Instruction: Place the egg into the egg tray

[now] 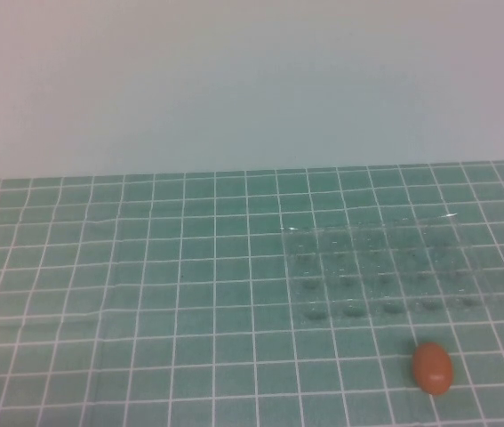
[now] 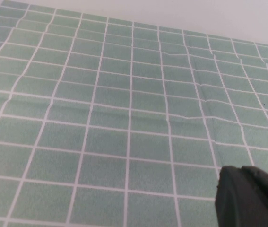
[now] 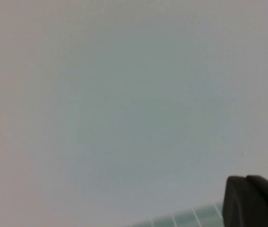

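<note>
Egg (image 1: 433,368) lies on its own on the green gridded mat (image 1: 145,294), at the near right of the table, tilted a little on its side. Nothing touches it. Egg tray (image 1: 380,271), clear plastic with rows of shallow round cups, sits on the mat just beyond the egg and a little to its left; a strip of bare mat separates the two. Every cup that can be made out in the tray is empty.

Neither arm appears in the high view. Left gripper (image 2: 252,196) shows only as a dark edge in the corner of the left wrist view, hanging above bare mat, with neither egg nor tray in that view. Right gripper (image 3: 254,201) shows likewise as a dark edge in the right wrist view, pointed mostly at the pale wall (image 3: 124,94) with only a sliver of mat visible. The fingers of both grippers are pressed together.

Assessment: no step of the task is done. Reaching the egg, grasping, lifting, carrying to the tray and setting down in a cup all remain. The right arm appears the likelier one to act, given the egg's position on the right
</note>
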Controlling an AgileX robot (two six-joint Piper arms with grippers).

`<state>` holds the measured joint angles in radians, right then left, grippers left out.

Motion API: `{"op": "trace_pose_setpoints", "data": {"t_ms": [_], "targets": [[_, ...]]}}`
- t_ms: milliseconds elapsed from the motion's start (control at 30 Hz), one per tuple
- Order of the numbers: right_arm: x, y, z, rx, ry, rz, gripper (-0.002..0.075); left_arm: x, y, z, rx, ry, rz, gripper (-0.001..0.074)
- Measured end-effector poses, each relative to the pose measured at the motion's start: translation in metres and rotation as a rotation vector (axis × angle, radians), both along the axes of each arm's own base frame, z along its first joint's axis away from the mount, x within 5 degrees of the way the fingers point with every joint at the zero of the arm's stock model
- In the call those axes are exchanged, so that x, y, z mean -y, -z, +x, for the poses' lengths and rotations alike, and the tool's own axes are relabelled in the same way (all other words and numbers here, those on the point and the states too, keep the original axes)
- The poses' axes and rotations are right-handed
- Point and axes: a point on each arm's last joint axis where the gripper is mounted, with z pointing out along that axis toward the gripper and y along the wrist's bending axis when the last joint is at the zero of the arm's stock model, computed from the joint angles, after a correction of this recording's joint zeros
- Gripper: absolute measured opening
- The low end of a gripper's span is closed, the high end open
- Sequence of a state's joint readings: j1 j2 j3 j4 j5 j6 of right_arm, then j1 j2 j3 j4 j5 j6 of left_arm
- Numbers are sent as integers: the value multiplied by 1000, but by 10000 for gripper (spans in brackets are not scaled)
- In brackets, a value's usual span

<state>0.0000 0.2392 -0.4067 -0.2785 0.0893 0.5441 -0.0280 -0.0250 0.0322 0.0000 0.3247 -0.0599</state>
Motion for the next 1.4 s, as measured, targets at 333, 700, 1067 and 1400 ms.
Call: {"op": "trace_pose_setpoints", "data": {"t_ms": [333, 700, 1067, 1400], "targets": [[-6, 7, 75, -680, -142, -366, -1, 0, 0, 0, 0, 0, 0, -1], [-51, 10, 110, -641, -536, -241, -1, 0, 0, 0, 0, 0, 0, 0], [-66, 6, 137, -401, -600, -372, -1, 0, 0, 0, 0, 0, 0, -1], [-78, 26, 155, -512, -727, -339, -1, 0, 0, 0, 0, 0, 0, -1]]}}
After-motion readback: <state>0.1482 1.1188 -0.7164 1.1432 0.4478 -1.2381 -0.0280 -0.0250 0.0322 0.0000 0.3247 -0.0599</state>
